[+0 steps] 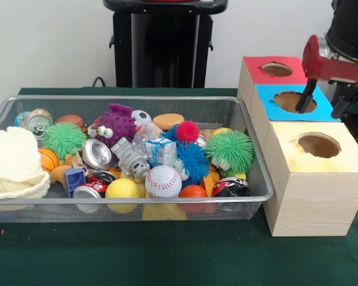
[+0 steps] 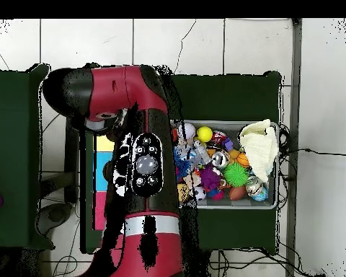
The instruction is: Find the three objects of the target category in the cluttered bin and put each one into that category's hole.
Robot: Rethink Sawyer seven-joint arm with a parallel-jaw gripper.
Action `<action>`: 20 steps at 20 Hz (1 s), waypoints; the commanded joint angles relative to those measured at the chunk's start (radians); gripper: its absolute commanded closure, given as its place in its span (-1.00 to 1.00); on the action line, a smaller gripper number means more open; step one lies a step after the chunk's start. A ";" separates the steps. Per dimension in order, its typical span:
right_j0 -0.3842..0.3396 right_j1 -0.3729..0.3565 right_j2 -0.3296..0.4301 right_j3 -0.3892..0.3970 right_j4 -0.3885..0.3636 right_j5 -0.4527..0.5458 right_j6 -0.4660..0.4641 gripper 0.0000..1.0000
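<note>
The wire mesh bin (image 1: 137, 99) stands on the green table, full of toys, balls and cans; it also shows in the overhead view (image 2: 228, 206). No small printed cloth piece shows in either view. The yellow-topped box with its round hole (image 1: 319, 145) stands right of the bin, nearest the camera. My gripper (image 1: 322, 107) hangs at the upper right, above the yellow box. Its fingers (image 1: 307, 95) stand apart and hold nothing. In the overhead view the arm (image 2: 143, 166) hides the gripper and most of the boxes.
A large cream knitted cloth (image 1: 12, 164) drapes over the bin's left end, the right end in the overhead view (image 2: 261, 148). The red-topped hole (image 1: 277, 69) is farthest back. A baseball (image 1: 163, 180), spiky green balls (image 1: 230, 149) and crushed cans (image 1: 96, 154) fill the bin.
</note>
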 commanded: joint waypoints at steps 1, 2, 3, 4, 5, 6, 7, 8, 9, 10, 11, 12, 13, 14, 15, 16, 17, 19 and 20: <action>-0.041 0.030 0.095 -0.076 -0.058 0.108 -0.169 -1.00; -0.046 0.030 0.096 -0.072 -0.058 0.105 -0.176 -1.00; -0.053 0.032 0.098 -0.072 -0.061 0.101 -0.184 -1.00; -0.059 0.034 0.100 -0.072 -0.063 0.097 -0.192 -1.00; -0.065 0.036 0.102 -0.073 -0.066 0.093 -0.201 -1.00; -0.072 0.037 0.104 -0.073 -0.068 0.089 -0.209 -1.00; -0.078 0.039 0.106 -0.073 -0.071 0.085 -0.217 -1.00; -0.084 0.037 0.111 -0.061 -0.071 0.072 -0.224 -1.00; -0.087 0.038 0.113 -0.059 -0.072 0.066 -0.223 -1.00; -0.091 0.039 0.115 -0.056 -0.071 0.052 -0.221 -1.00; -0.093 0.041 0.116 -0.056 -0.072 0.048 -0.220 -1.00; -0.096 0.047 0.116 -0.060 -0.076 0.038 -0.222 -1.00; -0.098 0.046 0.116 -0.058 -0.079 0.035 -0.225 -1.00; -0.101 0.042 0.115 -0.050 -0.078 0.028 -0.221 -1.00; -0.104 0.038 0.115 -0.045 -0.078 0.024 -0.218 -1.00; -0.107 0.035 0.112 -0.041 -0.082 0.027 -0.220 -1.00; -0.110 0.032 0.113 -0.038 -0.084 0.028 -0.227 -1.00; -0.125 0.023 0.124 -0.022 -0.076 0.022 -0.238 -1.00; -0.131 0.020 0.126 -0.019 -0.075 0.021 -0.239 -1.00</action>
